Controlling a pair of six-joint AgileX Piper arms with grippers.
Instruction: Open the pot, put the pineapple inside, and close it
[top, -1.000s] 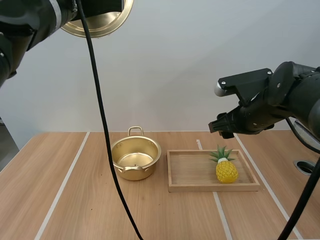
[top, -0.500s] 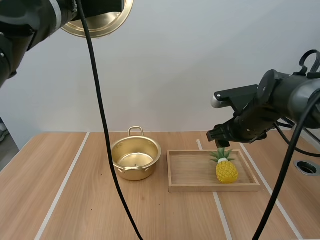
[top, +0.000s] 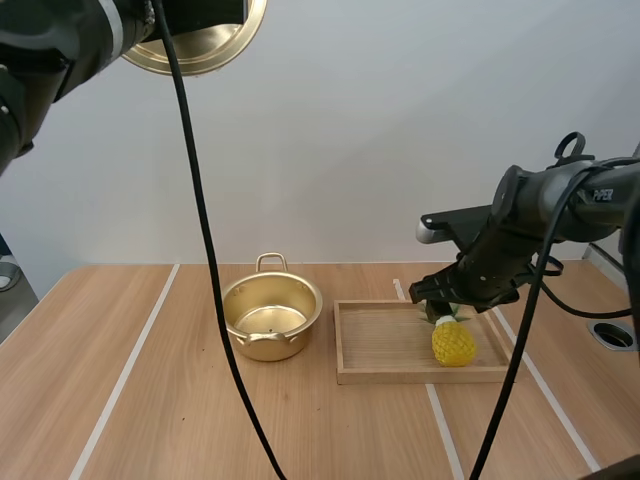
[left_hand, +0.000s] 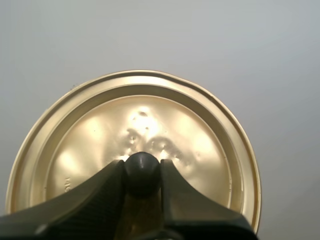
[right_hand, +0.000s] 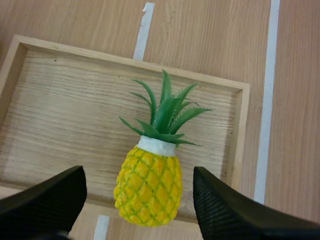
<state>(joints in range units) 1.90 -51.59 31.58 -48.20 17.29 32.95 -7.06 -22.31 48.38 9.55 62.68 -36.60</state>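
Two right fingers (right_hand: 230, 212) spread apart, flanking pineapple (right_hand: 148, 185) lying in tray (right_hand: 125, 59).

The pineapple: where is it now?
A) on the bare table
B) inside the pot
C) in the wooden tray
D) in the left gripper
C: the pineapple lies in the wooden tray under the open right gripper; the pot beside the tray is empty, and the left gripper holds the lid.
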